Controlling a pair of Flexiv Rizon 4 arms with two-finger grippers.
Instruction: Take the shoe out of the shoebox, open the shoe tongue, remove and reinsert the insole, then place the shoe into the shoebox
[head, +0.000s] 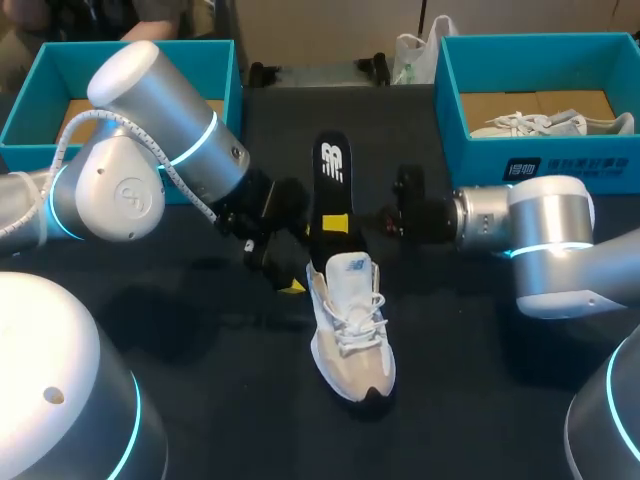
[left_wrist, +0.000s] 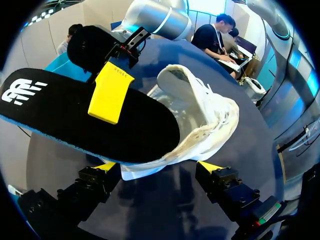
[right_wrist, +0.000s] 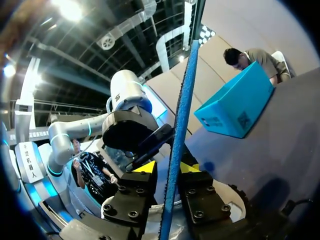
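Observation:
A white and beige sneaker (head: 350, 330) lies on the dark table, toe toward me. The black insole (head: 331, 180) with a white logo slants up from the shoe's opening. My right gripper (head: 338, 222) is closing on the insole's middle. In the right wrist view the insole (right_wrist: 181, 115) shows edge-on as a blue strip between the fingers of that gripper (right_wrist: 167, 171). My left gripper (head: 284, 272) stands open at the shoe's heel. In the left wrist view the sneaker (left_wrist: 202, 120) and the insole (left_wrist: 70, 115) lie just ahead of its gripper (left_wrist: 157, 167), whose tips are wide apart.
A teal shoebox (head: 225, 70) stands at the back left behind my left arm. Another teal box (head: 450, 95) at the back right holds a second light shoe (head: 555, 124). The same left box (right_wrist: 235, 107) shows beyond the insole in the right wrist view.

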